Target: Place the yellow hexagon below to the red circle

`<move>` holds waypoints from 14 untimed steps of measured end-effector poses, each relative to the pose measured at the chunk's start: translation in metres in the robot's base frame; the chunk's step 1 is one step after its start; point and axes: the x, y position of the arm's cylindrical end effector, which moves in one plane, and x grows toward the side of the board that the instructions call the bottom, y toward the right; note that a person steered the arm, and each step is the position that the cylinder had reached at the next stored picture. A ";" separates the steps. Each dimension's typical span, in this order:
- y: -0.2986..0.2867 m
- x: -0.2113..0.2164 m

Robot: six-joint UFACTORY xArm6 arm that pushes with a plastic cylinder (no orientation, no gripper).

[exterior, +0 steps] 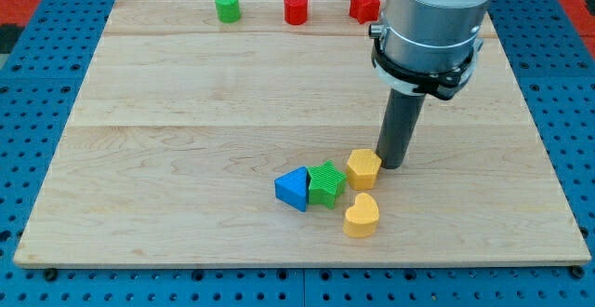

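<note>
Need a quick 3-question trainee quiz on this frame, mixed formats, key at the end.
1. True or false: my tip stands just to the view's right of the yellow hexagon.
2. Which block lies nearest the view's bottom? A) blue triangle B) yellow heart C) green star
3. Fill in: the red circle sits between the green circle and the red ____ along the board's top edge.

Key: 1 true; 2 B; 3 star

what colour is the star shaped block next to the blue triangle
Green: the star block beside the blue triangle, clear in the camera view.
</note>
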 end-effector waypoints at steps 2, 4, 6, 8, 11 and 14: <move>0.015 0.023; -0.045 0.029; -0.109 0.011; -0.047 0.007; -0.007 -0.063; -0.097 -0.083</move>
